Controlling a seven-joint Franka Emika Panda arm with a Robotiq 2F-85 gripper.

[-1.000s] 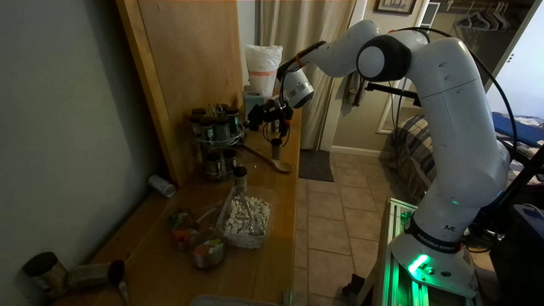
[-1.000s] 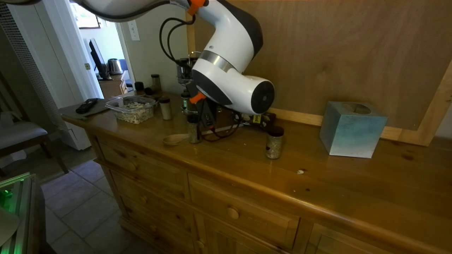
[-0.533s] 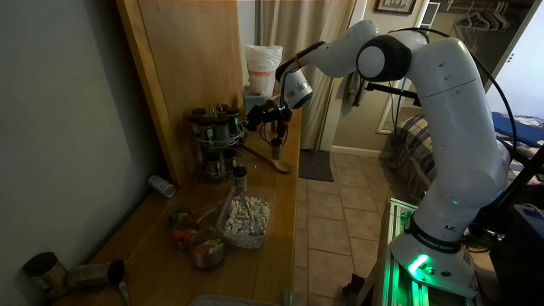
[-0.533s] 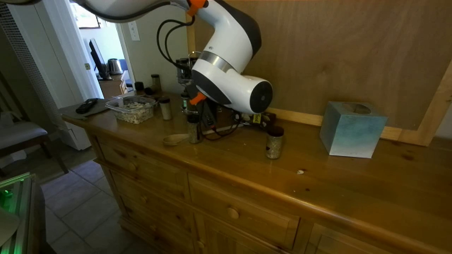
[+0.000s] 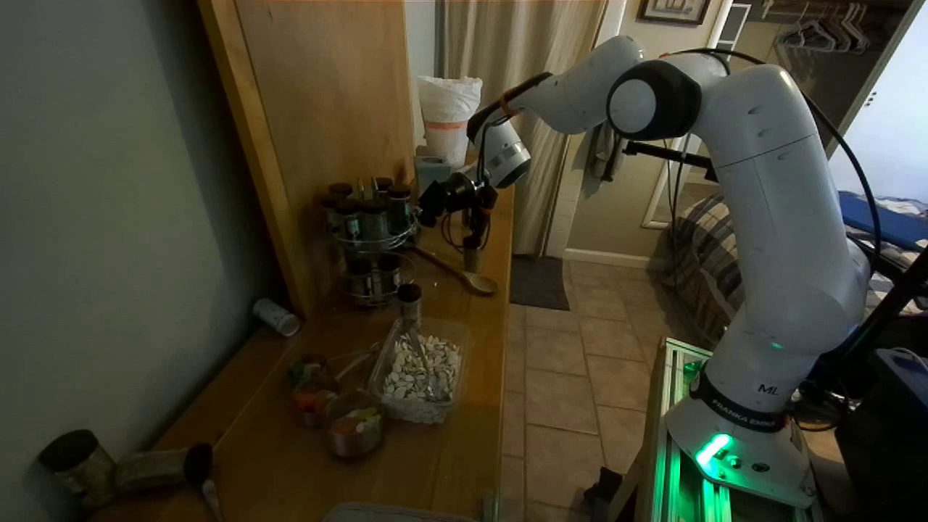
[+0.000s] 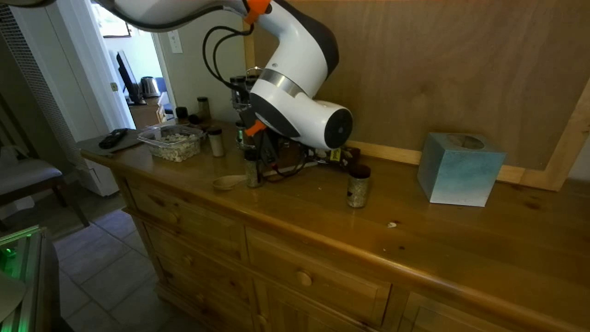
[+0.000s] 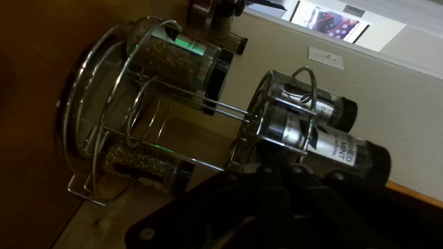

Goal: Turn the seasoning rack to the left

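Turning the seasoning rack [image 5: 373, 246] left looks to be the step in hand, and you seem partway into it or at its start; nothing marks how far round it must go. The rack stands upright on the wooden counter [image 5: 435, 478], near the wooden panel [image 5: 326, 94]. Your gripper [image 5: 427, 210] sits at the right edge of the rack's upper tier [image 7: 254, 119] in an exterior view, touching or just beside it. The fingers [image 7: 270, 183] look drawn together, with nothing seen between them, though their ends are dark in the wrist view.

Carry the fingers round the tier's curve rather than straight, slow and level, so the rack should spin in place instead of sliding or tipping. Bear on the tier itself, not on the mint jar [image 7: 334, 148], which could tilt out. Mind the dark hardware [image 5: 476, 223] hung beneath the gripper: it is near the standing jar [image 6: 252, 174] by the wooden spoon [image 6: 226, 182], and dropping low could knock that jar over.
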